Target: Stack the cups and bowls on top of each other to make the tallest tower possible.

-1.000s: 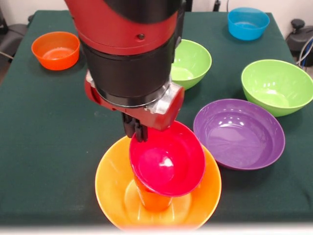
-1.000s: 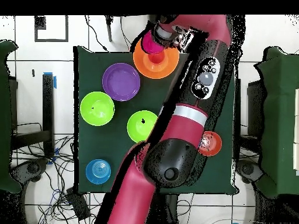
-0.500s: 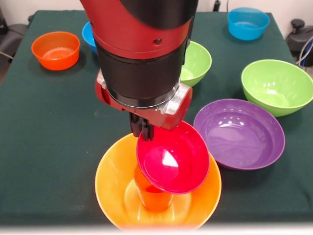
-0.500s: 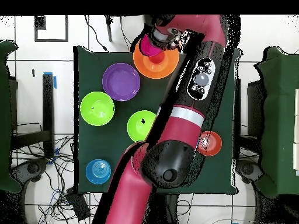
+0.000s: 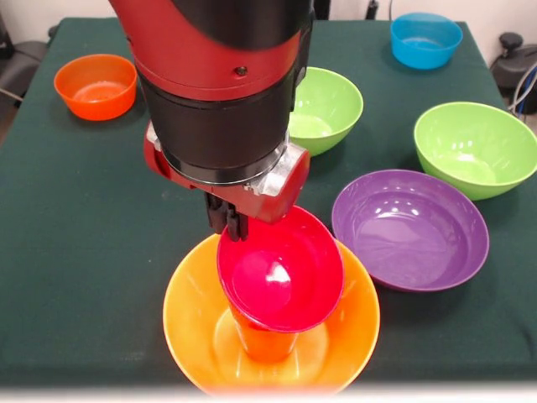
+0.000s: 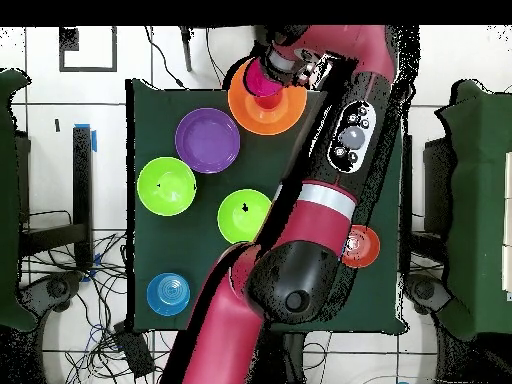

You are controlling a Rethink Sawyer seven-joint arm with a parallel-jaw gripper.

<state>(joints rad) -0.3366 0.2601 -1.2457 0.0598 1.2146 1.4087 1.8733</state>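
A big orange bowl (image 5: 186,312) stands at the table's near edge with an orange cup (image 5: 265,341) upright in its middle. A small crimson bowl (image 5: 281,274) is held tilted above the cup, its opening facing the camera. My gripper (image 5: 226,223) comes down from above and is shut on the crimson bowl's upper left rim. Only the cup's lower part shows under the bowl. In the overhead view the crimson bowl (image 6: 262,76) lies over the big orange bowl (image 6: 272,113) at the table's top edge, beside the gripper (image 6: 277,64).
A purple bowl (image 5: 411,227) lies right of the stack. Behind it are two lime green bowls (image 5: 329,106) (image 5: 475,148) and a blue bowl (image 5: 425,39). A small orange bowl (image 5: 95,86) sits far left. The overhead view shows the same blue bowl (image 6: 166,293).
The gripper swung right with the crimson bowl, then back left. The bowl now hangs more squarely over the orange cup.
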